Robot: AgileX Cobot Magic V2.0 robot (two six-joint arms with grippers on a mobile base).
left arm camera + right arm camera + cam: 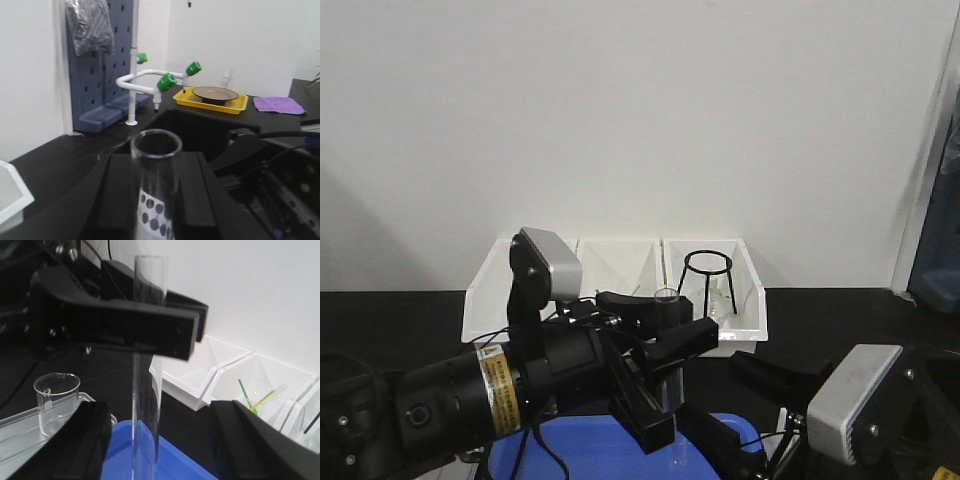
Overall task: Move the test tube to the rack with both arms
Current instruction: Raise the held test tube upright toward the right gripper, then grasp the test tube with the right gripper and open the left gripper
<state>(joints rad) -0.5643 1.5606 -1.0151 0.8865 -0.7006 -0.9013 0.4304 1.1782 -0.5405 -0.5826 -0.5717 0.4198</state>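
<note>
Left pincer [186, 328] clamping test tube [146, 405], seemingly upright

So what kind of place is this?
Most likely a chemistry lab: a white gooseneck tap with green knobs beside a black sink, a clear glass beaker, and a slim clear glass test tube.

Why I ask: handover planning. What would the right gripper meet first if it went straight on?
Likely the test tube, held upright by the left gripper, centred between the right gripper's open fingers; how far ahead is unclear.
</note>
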